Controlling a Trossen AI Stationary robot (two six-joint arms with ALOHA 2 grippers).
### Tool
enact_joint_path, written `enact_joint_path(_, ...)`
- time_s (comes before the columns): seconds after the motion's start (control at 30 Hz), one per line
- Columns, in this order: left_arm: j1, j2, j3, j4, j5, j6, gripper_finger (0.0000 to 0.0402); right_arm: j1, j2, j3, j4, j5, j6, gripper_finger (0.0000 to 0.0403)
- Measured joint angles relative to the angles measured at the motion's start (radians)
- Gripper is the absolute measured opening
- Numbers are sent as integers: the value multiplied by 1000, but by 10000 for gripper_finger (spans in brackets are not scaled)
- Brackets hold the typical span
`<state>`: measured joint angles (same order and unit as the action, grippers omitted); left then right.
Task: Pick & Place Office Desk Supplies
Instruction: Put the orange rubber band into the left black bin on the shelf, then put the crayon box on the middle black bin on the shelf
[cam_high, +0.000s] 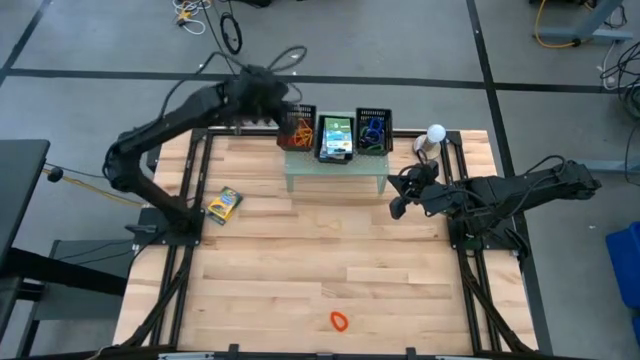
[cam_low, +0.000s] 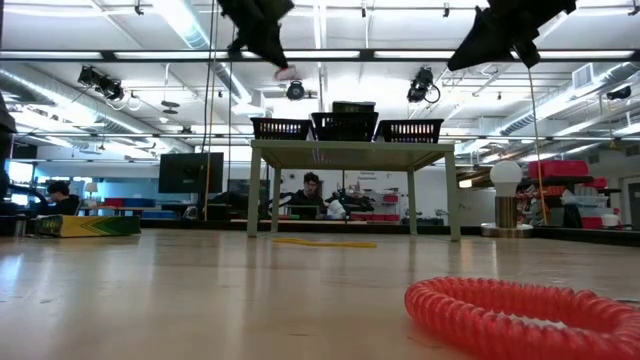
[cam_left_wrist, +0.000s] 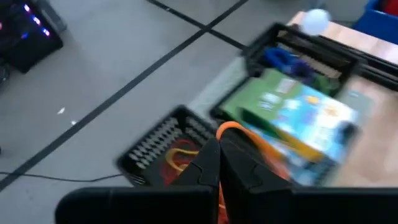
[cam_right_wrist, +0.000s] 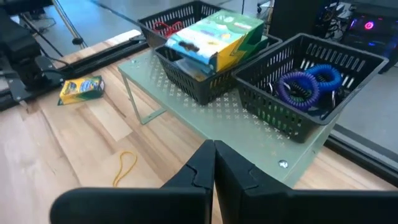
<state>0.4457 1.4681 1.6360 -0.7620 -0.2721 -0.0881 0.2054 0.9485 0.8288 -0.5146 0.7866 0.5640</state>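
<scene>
High view: left end effector (cam_high: 290, 112) hung over the black mesh basket (cam_high: 296, 130), sorting by colour.
Grip: clenched on an orange rubber-band loop (cam_left_wrist: 233, 129).
Right end effector (cam_high: 398, 208): clenched, empty, waiting.

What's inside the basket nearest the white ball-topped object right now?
The black basket holds coiled loops, blue and purple, lying against each other. Its mesh walls and the loops cover the bottom, so anything beneath them cannot be seen.
</scene>
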Motion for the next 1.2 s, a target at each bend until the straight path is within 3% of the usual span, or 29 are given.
enact_joint_path(0.17,135,66,0,9,115,39,4,-1,0,0,43,28,-14,11)
enact_joint_path(0.4,192,180,-2,25,202,94,14,-2,0,0,58,43,-22,11)
enact_joint_path(0.67,187,199,-2,22,205,113,98,-2,0,0,58,43,-27,11)
enact_joint_path(0.93,180,137,-2,-60,203,109,173,-2,0,0,58,42,-30,11)
enact_joint_path(1.07,140,69,-2,-232,175,61,162,-2,0,0,58,41,-30,11)
enact_joint_path(1.2,41,34,-2,-386,45,-37,112,-2,0,0,58,41,-52,11)
